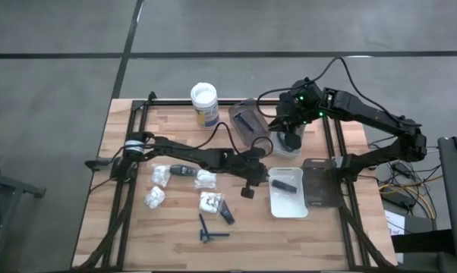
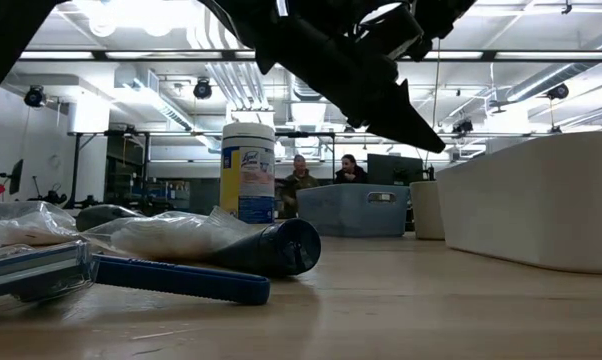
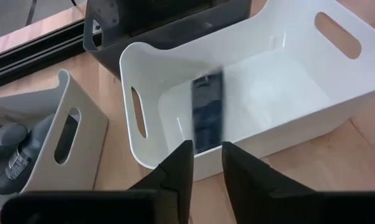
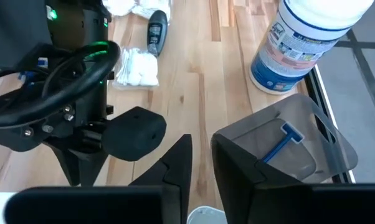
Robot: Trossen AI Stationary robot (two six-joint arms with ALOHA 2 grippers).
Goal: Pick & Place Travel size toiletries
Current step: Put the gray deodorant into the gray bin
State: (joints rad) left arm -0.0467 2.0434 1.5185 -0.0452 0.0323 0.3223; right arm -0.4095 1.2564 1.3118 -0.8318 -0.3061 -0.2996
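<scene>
— What did the toiletries look like, and where were they?

— Small things, scattered on the left half of the wooden table (image 1: 175,227). White lumpy packets (image 1: 154,197) lay in a loose cluster, a dark grey oval bottle (image 1: 181,171) sat among them, two blue razors (image 1: 207,230) lay nearest the front edge, and a small black tube (image 1: 226,214) lay just beside one packet.

— And the containers, biggest first?

— A white tray (image 3: 250,93) on the right held one dark flat item (image 3: 207,111), possibly a tube; it was blurred in the wrist view. Just right of it stood a dark grey tray (image 1: 319,186), contents not visible. At the far side a clear grey tray (image 4: 299,149) held one blue razor (image 4: 281,142), beside a white-lidded tub (image 1: 204,102). Another light grey tray (image 3: 63,134) held two dark oval bottles (image 3: 13,158).

— The arms?

— The left gripper (image 3: 203,163) hung at the white tray's far-left corner, fingers slightly apart with nothing between them. The right gripper (image 4: 200,165) hovered over the far trays, fingers likewise a little apart, empty.
</scene>
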